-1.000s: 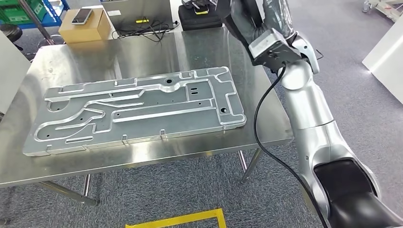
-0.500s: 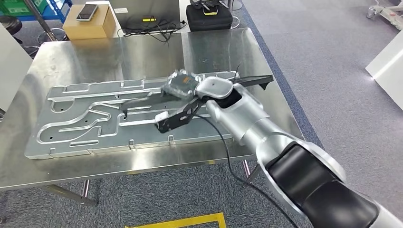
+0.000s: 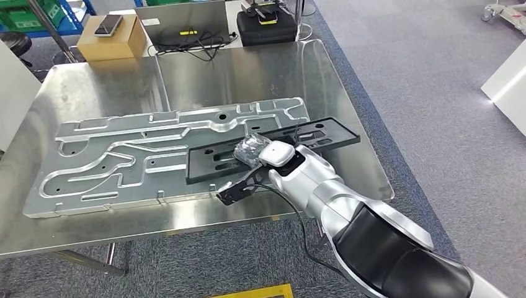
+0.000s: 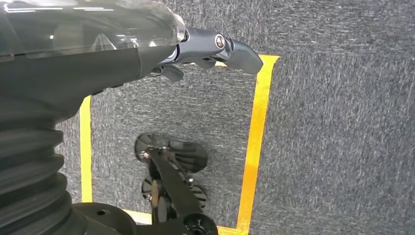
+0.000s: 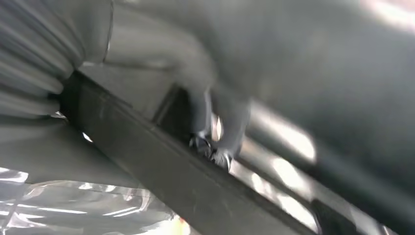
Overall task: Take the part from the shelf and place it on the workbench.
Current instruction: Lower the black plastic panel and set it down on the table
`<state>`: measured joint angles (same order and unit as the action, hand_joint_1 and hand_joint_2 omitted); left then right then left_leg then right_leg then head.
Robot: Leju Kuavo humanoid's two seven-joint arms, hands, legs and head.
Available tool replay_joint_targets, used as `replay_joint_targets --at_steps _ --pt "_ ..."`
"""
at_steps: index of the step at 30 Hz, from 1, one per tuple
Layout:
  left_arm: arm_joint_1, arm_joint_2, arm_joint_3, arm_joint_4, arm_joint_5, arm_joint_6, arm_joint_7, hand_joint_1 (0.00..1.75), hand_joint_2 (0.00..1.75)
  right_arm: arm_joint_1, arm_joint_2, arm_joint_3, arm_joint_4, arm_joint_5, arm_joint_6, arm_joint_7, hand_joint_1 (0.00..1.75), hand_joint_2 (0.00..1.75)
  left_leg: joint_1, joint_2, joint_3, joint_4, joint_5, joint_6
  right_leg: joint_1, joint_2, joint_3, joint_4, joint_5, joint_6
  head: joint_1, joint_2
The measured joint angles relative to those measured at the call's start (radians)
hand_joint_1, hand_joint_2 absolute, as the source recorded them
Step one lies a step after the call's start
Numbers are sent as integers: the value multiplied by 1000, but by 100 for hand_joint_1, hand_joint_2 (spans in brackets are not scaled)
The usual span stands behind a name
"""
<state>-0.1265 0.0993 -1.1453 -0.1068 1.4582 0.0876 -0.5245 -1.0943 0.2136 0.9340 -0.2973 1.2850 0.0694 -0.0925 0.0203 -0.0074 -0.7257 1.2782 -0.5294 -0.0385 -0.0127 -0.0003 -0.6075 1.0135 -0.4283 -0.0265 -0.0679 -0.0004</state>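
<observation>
The part is a long flat black panel with slots (image 3: 201, 162). In the head view it lies level across the right end of a large machined aluminium plate (image 3: 124, 155) on the steel workbench (image 3: 248, 68); whether it touches the plate I cannot tell. My right hand (image 3: 251, 149), wrapped in clear plastic, grips the panel near its middle. The blurred right wrist view shows the panel's dark edge (image 5: 161, 171) with my fingers (image 5: 218, 142) curled over it. My left hand (image 4: 215, 46) hangs over grey carpet and holds nothing.
At the back of the bench stand a cardboard box (image 3: 111, 37) with a phone on it, a laptop (image 3: 186, 25) with cables and a black case (image 3: 267, 25). Bare steel lies behind the plate. Yellow tape (image 4: 257, 142) marks the floor.
My right arm has swung down from high at the bench's right side and brought the black panel low over the plate's right end. The camera has shifted slightly.
</observation>
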Motion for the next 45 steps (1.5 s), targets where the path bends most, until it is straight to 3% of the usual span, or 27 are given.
replay_joint_targets --at_steps 2,4,8,10,12,14,15,16,18,19,21,24,26,28,29,30,31,33,35,37,40,42,44,45 --pt "-1 1 -5 0 0 5 1 0 175 8 -8 0 7 -3 -22 8 0 0 5 1 59 -130 66 -2 -2 1 2 6 -5 7 0 0" --pt "-3 1 -10 0 0 16 3 0 175 8 -15 0 11 -8 -43 16 0 0 5 1 112 -234 98 4 2 5 0 12 -9 18 0 0" --pt "-7 2 -28 0 -98 38 6 0 0 9 -31 -10 17 -46 -104 20 0 0 2 0 121 -254 101 33 3 11 -2 16 -13 41 0 0" --pt "-8 2 -33 0 -175 45 8 0 0 12 -39 -43 18 -114 -150 -11 0 0 3 1 120 -257 106 46 0 9 -30 78 -54 49 0 0" --pt "-10 2 -37 0 -191 49 11 0 0 17 -41 -101 17 -203 -191 -62 0 0 0 3 116 -257 107 52 0 7 -91 210 -121 52 0 0" --pt "-11 3 -45 0 -192 50 16 0 0 24 -41 -154 16 -265 -209 -103 0 0 -3 3 115 -257 108 54 0 6 -135 302 -147 51 0 0" --pt "-12 3 -49 0 -192 49 17 0 0 28 -41 -176 13 -293 -211 -130 0 0 -5 2 115 -257 108 54 1 6 -131 295 -131 48 0 0" --pt "-12 3 -52 0 -192 47 19 0 0 32 -41 -204 8 -336 -212 -175 0 0 -6 0 117 -257 107 54 2 6 -108 247 -100 42 0 0" --pt "-14 2 -59 -2 -192 41 24 0 0 36 -38 -283 -20 -458 -204 -311 0 0 -11 -2 116 -255 107 52 9 5 -42 105 -34 25 0 0" --pt "-16 1 -63 -2 -192 38 28 0 0 36 -35 -330 -39 -518 -195 -378 0 0 -13 -2 114 -254 106 49 12 4 -19 52 -15 19 0 0" --pt "-20 0 -72 -3 -192 36 33 0 0 36 -28 -411 -76 -590 -175 -455 0 0 -13 -1 112 -255 107 39 17 2 -6 17 -12 15 0 0" --pt "-24 0 -80 -4 -193 35 37 0 0 43 -24 -485 -121 -655 -149 -501 0 0 -11 0 110 -243 94 24 11 0 5 0 -6 6 0 0" --pt "-24 0 -81 -4 -200 36 42 0 0 56 -21 -531 -166 -746 -105 -526 0 0 -7 1 74 -161 47 14 7 -3 12 -9 -3 -2 0 0" --pt "-23 1 -81 -4 -204 37 49 0 0 89 -25 -577 -246 -867 -46 -530 0 0 -3 2 12 -30 -8 4 7 -3 14 -10 -5 -5 0 0" --pt "-20 2 -81 -4 -204 38 51 0 0 114 -31 -595 -298 -927 -24 -531 0 0 -1 2 -8 10 -16 0 7 -3 15 -9 -6 -4 0 0" --pt "-17 2 -80 -4 -204 38 51 0 0 142 -42 -609 -355 -982 -8 -531 0 0 1 2 -12 15 -6 -3 6 -3 17 -8 -8 -2 0 0" --pt "-13 4 -79 -4 -204 37 48 0 0 169 -55 -622 -417 -1031 -3 -531 0 0 4 2 4 -23 23 -5 5 -3 19 -7 -11 1 0 0" --pt "-2 7 -70 -4 -204 32 36 0 0 232 -88 -649 -559 -1095 -25 -532 0 0 8 2 71 -156 87 -5 5 -3 23 0 -21 11 0 0" --pt "9 9 -52 -4 -204 21 17 0 0 315 -126 -679 -724 -1087 -102 -532 0 0 5 0 115 -240 106 6 8 -4 24 4 -28 22 0 0" --pt "20 9 -28 -4 -204 13 -1 0 0 405 -160 -706 -865 -1007 -209 -532 0 0 2 -2 121 -250 100 18 10 -6 26 4 -29 30 0 0" --pt "37 7 16 -4 -204 11 -19 0 0 584 -207 -765 -1071 -770 -420 -531 0 0 4 -5 126 -256 104 34 8 -7 30 12 -43 44 0 0" --pt "43 5 52 -4 -204 12 -27 0 0 729 -239 -818 -1201 -644 -532 -529 0 0 6 -5 126 -264 108 47 5 -3 -2 90 -102 54 0 0" --pt "47 4 83 -4 -204 12 -32 0 0 862 -265 -870 -1292 -592 -588 -529 0 0 3 -5 121 -265 110 54 4 0 -62 225 -171 60 0 0" --pt "49 4 94 -4 -204 12 -33 0 0 921 -275 -895 -1325 -571 -602 -526 0 0 2 -5 118 -264 111 56 3 0 -83 272 -187 61 1 0"
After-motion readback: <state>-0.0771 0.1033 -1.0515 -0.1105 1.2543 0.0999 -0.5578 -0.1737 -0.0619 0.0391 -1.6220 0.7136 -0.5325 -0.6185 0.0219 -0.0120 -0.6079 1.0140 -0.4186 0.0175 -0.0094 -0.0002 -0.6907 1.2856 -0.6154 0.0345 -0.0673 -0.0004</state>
